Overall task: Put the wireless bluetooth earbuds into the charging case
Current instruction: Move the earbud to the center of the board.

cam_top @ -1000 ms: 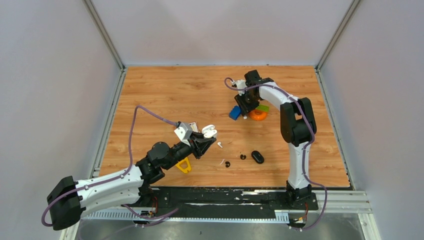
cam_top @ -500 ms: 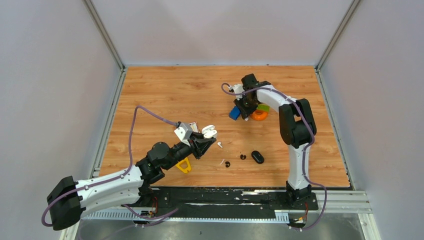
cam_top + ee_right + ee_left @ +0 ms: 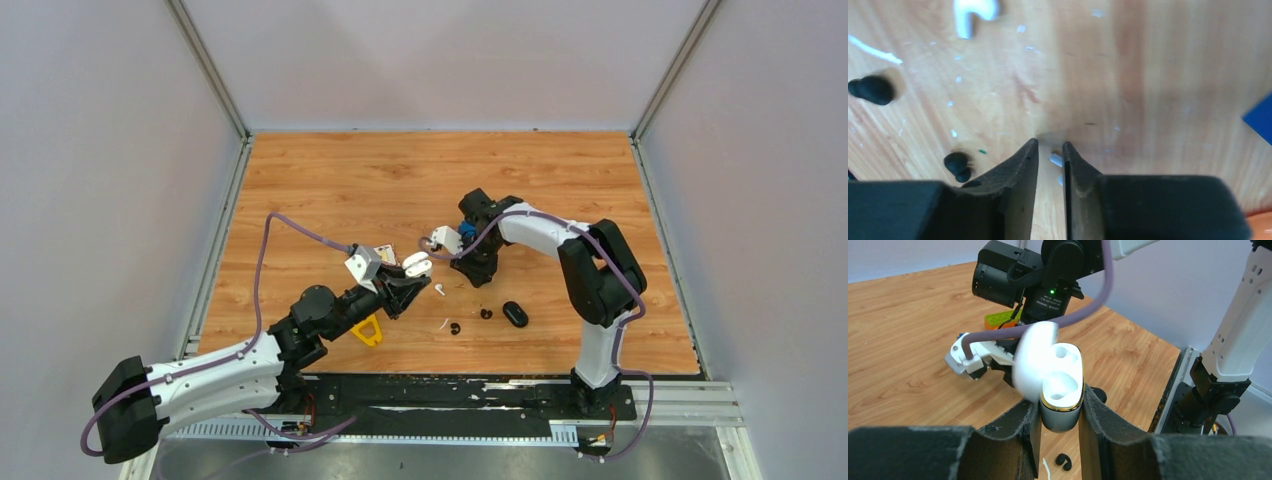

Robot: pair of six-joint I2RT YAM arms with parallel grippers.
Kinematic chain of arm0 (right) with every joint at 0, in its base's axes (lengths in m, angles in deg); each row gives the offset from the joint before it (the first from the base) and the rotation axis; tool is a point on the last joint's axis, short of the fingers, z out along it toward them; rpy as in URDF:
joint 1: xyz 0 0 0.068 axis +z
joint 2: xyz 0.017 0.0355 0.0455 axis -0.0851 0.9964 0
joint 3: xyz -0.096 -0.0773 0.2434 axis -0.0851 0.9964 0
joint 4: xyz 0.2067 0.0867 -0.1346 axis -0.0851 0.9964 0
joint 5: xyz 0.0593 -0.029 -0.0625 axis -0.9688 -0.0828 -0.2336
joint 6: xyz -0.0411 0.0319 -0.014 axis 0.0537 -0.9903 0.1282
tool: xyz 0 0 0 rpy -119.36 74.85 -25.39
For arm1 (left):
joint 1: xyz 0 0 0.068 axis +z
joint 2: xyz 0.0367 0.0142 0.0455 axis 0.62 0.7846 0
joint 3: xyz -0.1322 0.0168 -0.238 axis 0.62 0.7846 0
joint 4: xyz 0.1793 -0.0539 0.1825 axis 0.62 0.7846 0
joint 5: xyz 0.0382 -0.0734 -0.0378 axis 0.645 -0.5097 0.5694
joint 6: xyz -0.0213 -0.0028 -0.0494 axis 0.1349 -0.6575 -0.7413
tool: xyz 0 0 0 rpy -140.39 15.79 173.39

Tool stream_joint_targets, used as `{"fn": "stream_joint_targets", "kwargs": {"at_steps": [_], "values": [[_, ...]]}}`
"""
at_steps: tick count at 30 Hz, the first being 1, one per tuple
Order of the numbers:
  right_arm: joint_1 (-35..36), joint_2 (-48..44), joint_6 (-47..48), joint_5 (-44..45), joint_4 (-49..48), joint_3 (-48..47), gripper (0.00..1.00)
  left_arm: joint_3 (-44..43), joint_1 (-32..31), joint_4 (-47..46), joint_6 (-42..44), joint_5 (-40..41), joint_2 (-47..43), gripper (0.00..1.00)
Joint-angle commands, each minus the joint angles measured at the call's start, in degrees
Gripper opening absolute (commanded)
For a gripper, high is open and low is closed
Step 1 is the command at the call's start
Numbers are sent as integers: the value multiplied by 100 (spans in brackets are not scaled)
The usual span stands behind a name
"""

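Four earbuds [image 3: 438,289] on table [image 3: 330,180] | left gripper [image 3: 1060,401] clamps open charging case [image 3: 1063,382]

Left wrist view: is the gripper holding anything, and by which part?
Yes. The left gripper holds the white charging case by its lower body, one finger on each side. The lid is open and both wells look empty.

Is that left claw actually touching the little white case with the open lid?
Touching. The left wrist view shows the left gripper with its black fingers pressed against both sides of the open white charging case, clamping it.
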Motion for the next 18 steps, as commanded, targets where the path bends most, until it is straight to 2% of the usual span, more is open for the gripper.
{"fn": "stream_joint_targets", "kwargs": {"at_steps": [1, 6, 9, 12, 18], "values": [[148, -209, 1005, -158, 113, 169, 28, -64, -7, -41, -26, -108, -83, 0], [-65, -408, 772, -660, 258, -97, 35, -122, -7, 104, 78, -235, -144, 0], [-246, -621, 570, -1207, 490, -356, 36, -121, -8, 159, 127, -242, -176, 0], [-376, -783, 420, -1328, 513, -422, 37, -105, -13, 144, 154, -271, -174, 0], [-756, -522, -164, -2220, 1026, -956, 37, -126, -4, 57, 153, -352, -40, 0]]}}
